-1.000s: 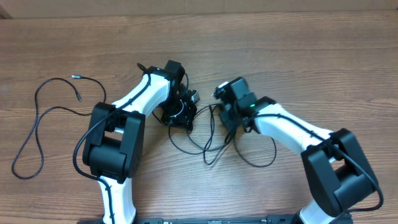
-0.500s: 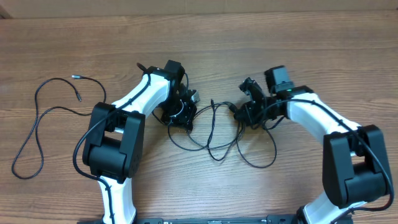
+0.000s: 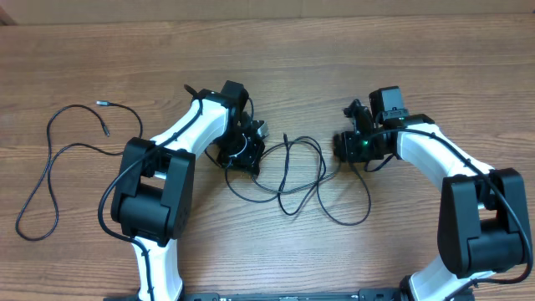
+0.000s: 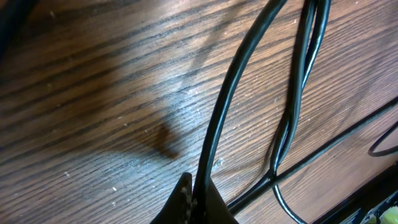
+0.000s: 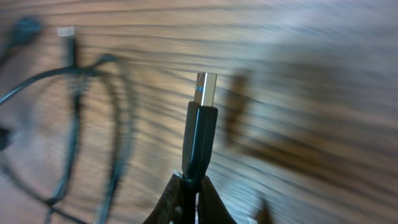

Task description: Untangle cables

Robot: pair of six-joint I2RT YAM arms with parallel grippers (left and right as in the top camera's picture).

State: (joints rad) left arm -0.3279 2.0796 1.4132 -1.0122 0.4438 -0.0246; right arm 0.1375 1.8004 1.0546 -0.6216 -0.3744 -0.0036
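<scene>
The cables (image 3: 292, 180) lay loosely tangled on the table (image 3: 334, 50) between the arms, with a single cord (image 3: 50, 159) well apart at the left. The left gripper (image 4: 196, 202) was clamped on a strand (image 4: 236, 87) by the knot; the right gripper (image 5: 189, 196) pinched a plug (image 5: 200, 127) by its black body. The cords looked light, limp and slick, so the stiff plug or a spot near a crossing seemed the better hold.

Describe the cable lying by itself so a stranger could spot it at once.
On the wooden table, look past the left arm toward the left edge. The lone cable sprawls there in one loose loop, untouched, while the other cables cross each other at the middle.
</scene>
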